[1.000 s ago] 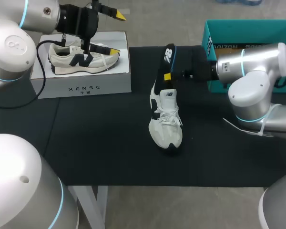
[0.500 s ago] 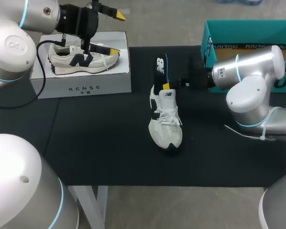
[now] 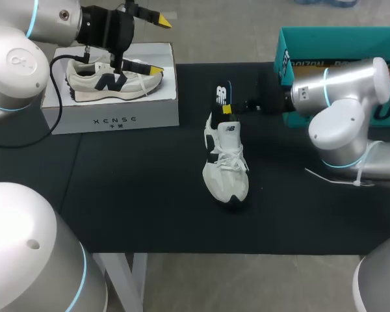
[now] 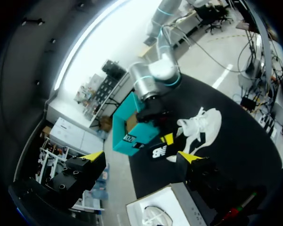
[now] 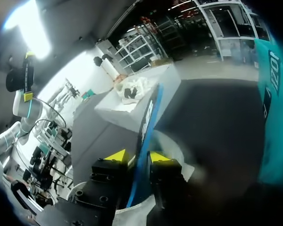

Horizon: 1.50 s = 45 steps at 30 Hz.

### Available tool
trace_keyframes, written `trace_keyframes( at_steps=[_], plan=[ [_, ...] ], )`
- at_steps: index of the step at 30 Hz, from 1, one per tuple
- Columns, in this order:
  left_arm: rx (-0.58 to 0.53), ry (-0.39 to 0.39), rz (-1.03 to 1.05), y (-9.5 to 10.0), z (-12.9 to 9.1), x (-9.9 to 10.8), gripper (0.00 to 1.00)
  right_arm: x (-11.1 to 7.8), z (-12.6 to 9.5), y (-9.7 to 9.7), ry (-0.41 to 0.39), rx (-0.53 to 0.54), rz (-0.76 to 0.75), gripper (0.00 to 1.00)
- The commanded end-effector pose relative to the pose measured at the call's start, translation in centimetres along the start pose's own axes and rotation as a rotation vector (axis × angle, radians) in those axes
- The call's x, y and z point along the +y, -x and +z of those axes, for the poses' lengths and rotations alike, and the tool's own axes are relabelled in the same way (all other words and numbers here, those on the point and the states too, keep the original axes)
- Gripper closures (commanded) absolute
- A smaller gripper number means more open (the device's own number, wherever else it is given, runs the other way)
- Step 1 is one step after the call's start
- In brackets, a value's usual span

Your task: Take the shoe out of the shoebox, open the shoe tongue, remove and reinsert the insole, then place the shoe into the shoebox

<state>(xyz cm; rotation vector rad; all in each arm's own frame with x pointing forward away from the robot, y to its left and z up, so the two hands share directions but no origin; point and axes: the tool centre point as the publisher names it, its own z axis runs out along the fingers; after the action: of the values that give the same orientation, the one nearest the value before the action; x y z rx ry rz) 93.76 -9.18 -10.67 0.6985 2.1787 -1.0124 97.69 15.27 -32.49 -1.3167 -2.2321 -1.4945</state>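
Shoe (image 3: 225, 172) on black mat (image 3: 136, 195)

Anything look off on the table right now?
Only the insole: it stands on edge, sticking up out of the shoe's heel opening, pinched in the right gripper, not seated flat. The shoe sits upright on the mat; nothing spilled or damaged.

Insole (image 3: 222, 96) lower (nearer shoe (image 3: 226, 170))
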Motion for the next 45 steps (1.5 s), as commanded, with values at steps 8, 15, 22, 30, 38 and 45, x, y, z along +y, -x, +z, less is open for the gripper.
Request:
trace_keyframes(
  at_steps=[8,15,22,30,38,45],
  plan=[
    [0.003,0.002,0.001,0.0,0.0,0.0,0.0,-1.4,0.9,-1.0,-0.029,-0.006,0.026,1.0],
    [0.003,0.002,0.001,0.0,0.0,0.0,0.0,-4.7,0.5,-1.7,-0.07,0.002,0.059,1.0],
    [0.003,0.002,0.001,0.0,0.0,0.0,0.0,-4.3,0.5,-1.2,-0.073,-0.002,0.054,0.83],
    [0.003,0.002,0.001,0.0,0.0,0.0,0.0,-0.1,1.0,-0.2,-0.018,-0.027,0.02,0.81],
    [0.003,0.002,0.001,0.0,0.0,0.0,0.0,-0.9,1.0,-0.5,-0.029,-0.038,0.028,1.0],
    [0.003,0.002,0.001,0.0,0.0,0.0,0.0,-3.9,0.4,-1.3,-0.066,-0.039,0.065,1.0]
  ],
)
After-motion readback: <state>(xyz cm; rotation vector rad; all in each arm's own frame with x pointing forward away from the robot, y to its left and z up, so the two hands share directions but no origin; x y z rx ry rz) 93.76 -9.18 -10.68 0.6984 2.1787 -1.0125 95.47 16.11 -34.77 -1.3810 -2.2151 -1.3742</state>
